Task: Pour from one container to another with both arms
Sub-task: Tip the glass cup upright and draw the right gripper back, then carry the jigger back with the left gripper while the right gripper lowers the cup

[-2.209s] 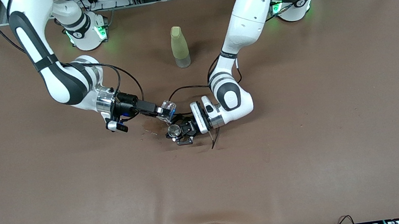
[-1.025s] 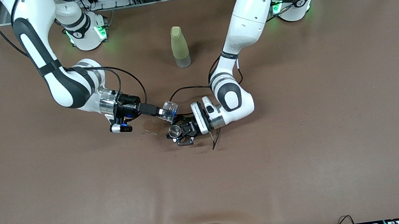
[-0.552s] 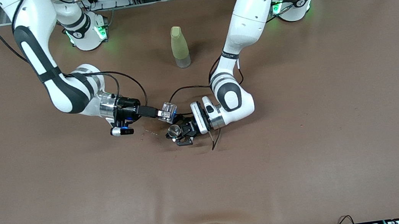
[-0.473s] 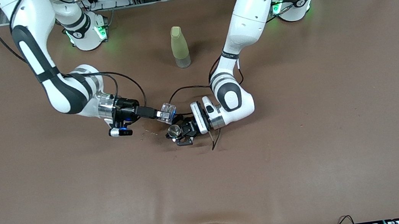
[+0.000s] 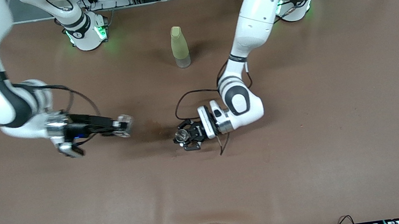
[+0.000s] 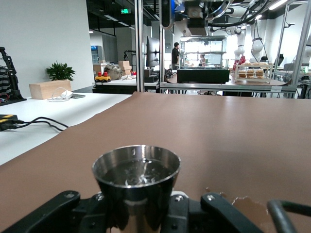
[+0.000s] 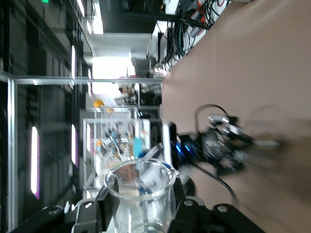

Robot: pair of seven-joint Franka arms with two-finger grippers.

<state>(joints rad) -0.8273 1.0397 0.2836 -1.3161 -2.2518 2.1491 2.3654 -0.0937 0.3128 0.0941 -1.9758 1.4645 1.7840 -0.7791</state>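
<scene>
Front view: L gripper (image 5: 186, 137) clamping liquid-filled steel jigger (image 5: 181, 135); R gripper (image 5: 121, 125) gripping clear cup (image 5: 125, 121).

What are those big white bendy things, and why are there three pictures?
They are two robot arms at a brown table. One picture looks down from high up; the other two come from cameras on each arm's wrist. The left gripper has its fingers shut on a tiny silvery metal measuring cup with liquid in it. The right gripper is shut on a tiny clear glass cup. A tall pale yellow-green bottle stands on the table nearer the arms' bases, and a dark wet patch shows between the grippers.
</scene>
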